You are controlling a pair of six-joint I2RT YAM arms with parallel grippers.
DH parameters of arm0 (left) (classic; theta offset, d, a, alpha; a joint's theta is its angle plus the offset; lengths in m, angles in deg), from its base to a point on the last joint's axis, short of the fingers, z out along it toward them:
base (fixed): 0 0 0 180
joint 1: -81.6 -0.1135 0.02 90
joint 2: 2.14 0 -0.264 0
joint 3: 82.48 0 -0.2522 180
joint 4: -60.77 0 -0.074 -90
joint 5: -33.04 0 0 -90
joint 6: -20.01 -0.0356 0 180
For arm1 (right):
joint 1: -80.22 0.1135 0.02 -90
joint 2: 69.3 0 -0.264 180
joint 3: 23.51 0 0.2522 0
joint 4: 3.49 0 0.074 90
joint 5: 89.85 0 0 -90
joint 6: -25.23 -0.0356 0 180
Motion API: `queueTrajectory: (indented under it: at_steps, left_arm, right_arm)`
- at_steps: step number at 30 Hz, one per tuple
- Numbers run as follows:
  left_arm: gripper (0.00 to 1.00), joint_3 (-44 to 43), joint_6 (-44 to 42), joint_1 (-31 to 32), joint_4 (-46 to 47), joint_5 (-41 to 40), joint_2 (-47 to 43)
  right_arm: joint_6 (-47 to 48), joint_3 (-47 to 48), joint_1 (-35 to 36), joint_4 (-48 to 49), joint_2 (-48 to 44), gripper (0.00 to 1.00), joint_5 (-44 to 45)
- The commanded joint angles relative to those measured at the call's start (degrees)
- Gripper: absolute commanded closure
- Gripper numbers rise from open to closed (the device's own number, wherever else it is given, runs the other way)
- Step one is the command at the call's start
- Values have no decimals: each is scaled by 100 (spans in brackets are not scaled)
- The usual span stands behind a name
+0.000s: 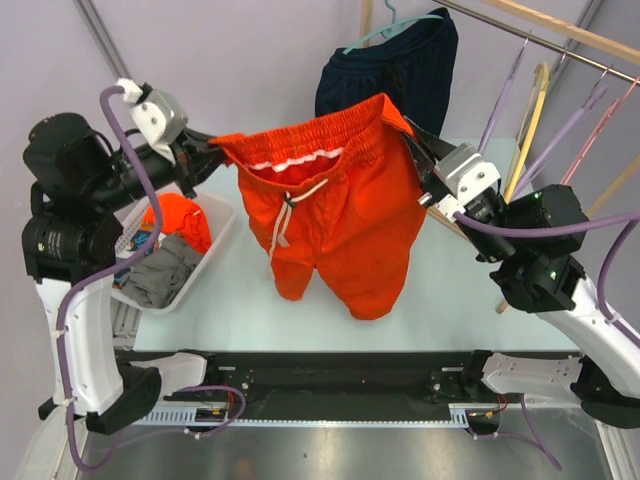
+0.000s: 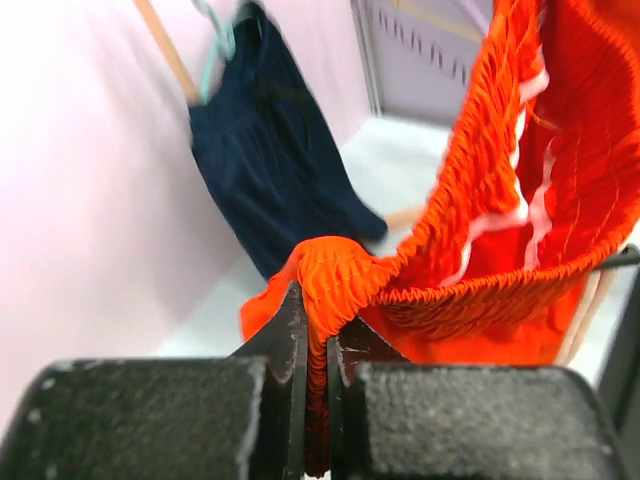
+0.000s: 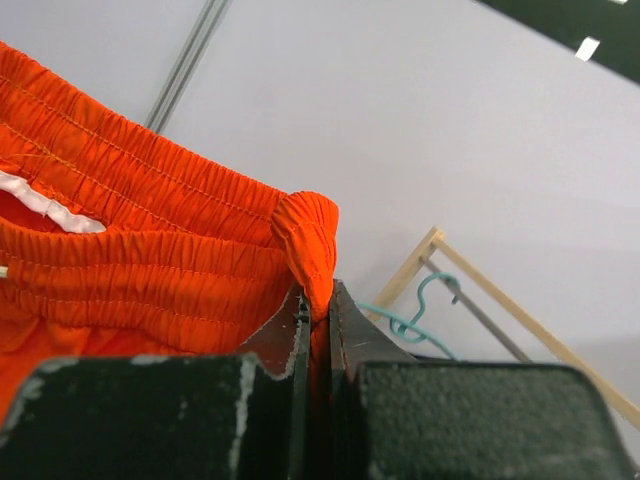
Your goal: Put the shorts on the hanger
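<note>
The orange shorts (image 1: 335, 215) hang in the air, stretched by the waistband between my two grippers, legs down over the table, white drawstring dangling. My left gripper (image 1: 213, 148) is shut on the left end of the waistband; in the left wrist view the gathered fabric (image 2: 335, 275) is pinched between the fingers of that gripper (image 2: 318, 335). My right gripper (image 1: 410, 140) is shut on the right end; the right wrist view shows the fold (image 3: 310, 240) clamped in that gripper (image 3: 318, 312). A lavender hanger (image 1: 503, 95) hangs on the rack at the right, behind my right gripper.
Navy shorts (image 1: 400, 70) hang on a teal hanger (image 1: 395, 22) just behind the orange pair. The wooden rack rail (image 1: 560, 30) also carries a yellow hanger (image 1: 528, 130), further purple ones and a pink one. A white basket (image 1: 205, 262) of clothes stands at the left.
</note>
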Motion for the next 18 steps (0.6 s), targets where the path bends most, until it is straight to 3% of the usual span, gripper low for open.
queueTrajectory:
  at_steps: [1, 5, 9, 13, 18]
  left_arm:
    - [100, 454, -165, -18, -1146, -498, -286]
    - [100, 1578, -78, -18, -743, -815, -550]
    - [100, 2397, -86, -18, -224, -1368, -419]
    - [100, 3337, -551, 52, 225, -1396, -330]
    - [100, 5506, -1298, 316, 787, -1492, -901]
  right_arm:
    - [-584, -120, -42, -774, -316, 100, 278]
    - [-1050, -823, -295, -1057, -536, 100, 297]
    - [-1366, -1860, -1023, -724, -703, 100, -658]
    - [-1543, -2615, -1640, -223, -413, 100, -1399]
    - [-1666, -3950, -1852, 199, -667, 100, -1979]
